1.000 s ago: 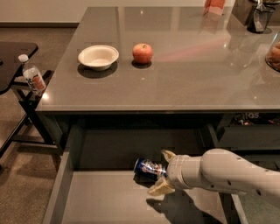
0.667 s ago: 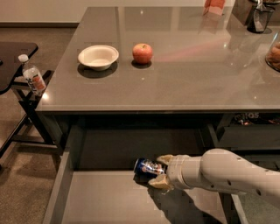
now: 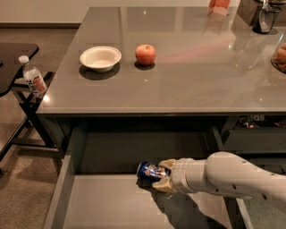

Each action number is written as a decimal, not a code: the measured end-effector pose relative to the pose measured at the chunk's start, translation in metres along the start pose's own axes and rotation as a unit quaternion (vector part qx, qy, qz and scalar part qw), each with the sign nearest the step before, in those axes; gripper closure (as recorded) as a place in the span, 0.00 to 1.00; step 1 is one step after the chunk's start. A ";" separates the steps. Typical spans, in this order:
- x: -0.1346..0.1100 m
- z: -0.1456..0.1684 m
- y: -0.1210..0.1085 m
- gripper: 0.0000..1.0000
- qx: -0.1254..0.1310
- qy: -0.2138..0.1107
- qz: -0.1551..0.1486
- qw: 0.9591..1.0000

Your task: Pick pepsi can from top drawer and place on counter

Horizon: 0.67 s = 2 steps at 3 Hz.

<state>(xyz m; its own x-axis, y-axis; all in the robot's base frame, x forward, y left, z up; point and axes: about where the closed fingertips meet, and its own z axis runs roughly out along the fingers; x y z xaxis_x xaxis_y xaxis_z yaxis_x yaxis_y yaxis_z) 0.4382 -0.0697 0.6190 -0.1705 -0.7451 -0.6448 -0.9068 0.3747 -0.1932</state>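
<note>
The pepsi can (image 3: 149, 171) lies on its side near the back of the open top drawer (image 3: 107, 205), silver end pointing left. My gripper (image 3: 163, 175) reaches in from the right on a white arm, its tan fingers (image 3: 166, 164) closed around the can's right half, one above and one below. The counter (image 3: 187, 62) spans the upper part of the view, above the drawer.
On the counter stand a white bowl (image 3: 100, 57), a red apple (image 3: 145, 54), an orange carton (image 3: 218, 6) and a dark jug (image 3: 266, 18) at the far right. A clear bottle (image 3: 33, 77) stands by a dark side table (image 3: 15, 62) at the left.
The gripper's fingers have closed in around the can's right end. The can has stayed in about the same place near the drawer's back.
</note>
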 end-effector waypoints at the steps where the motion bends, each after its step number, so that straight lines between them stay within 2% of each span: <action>1: -0.004 -0.010 -0.001 1.00 -0.004 0.013 -0.007 1.000; 2: -0.028 -0.044 -0.011 1.00 0.003 0.018 -0.032 0.999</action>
<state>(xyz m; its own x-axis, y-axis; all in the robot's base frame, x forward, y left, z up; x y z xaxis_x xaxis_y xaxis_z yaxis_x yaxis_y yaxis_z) 0.4361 -0.0772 0.6719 -0.1267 -0.7869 -0.6039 -0.9141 0.3291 -0.2370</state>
